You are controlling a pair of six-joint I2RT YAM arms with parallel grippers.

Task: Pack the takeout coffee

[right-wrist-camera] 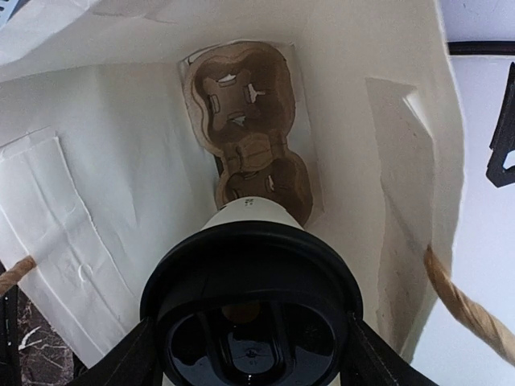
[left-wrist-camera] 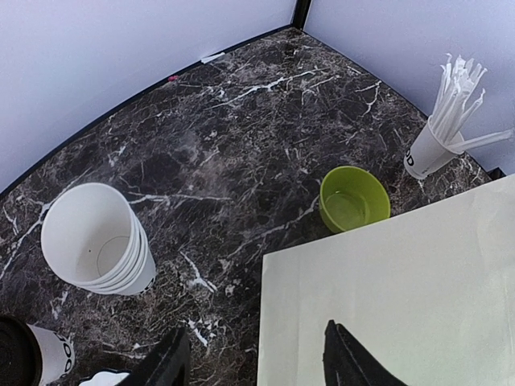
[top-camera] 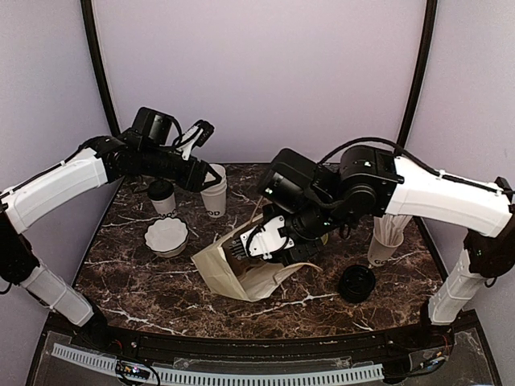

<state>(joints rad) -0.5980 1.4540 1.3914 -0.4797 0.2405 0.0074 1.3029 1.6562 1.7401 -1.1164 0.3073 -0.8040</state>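
- Two black-lidded white paper takeaway cups: first cup [right-wrist-camera: 251, 273] clamped in the right jaws inside the cream paper bag [top-camera: 219, 272]; second cup [top-camera: 162, 196] standing far left on the dark marbled worktop [top-camera: 137, 277].
- Left jaws spread, empty, raised above the worktop; pale lilac walls [top-camera: 257, 72] around.
- Only from the right wrist: one brown cardboard carrier [right-wrist-camera: 245, 121] on the bag's floor.
- Clear only from the left wrist: one lime-green bowl [left-wrist-camera: 354, 199].
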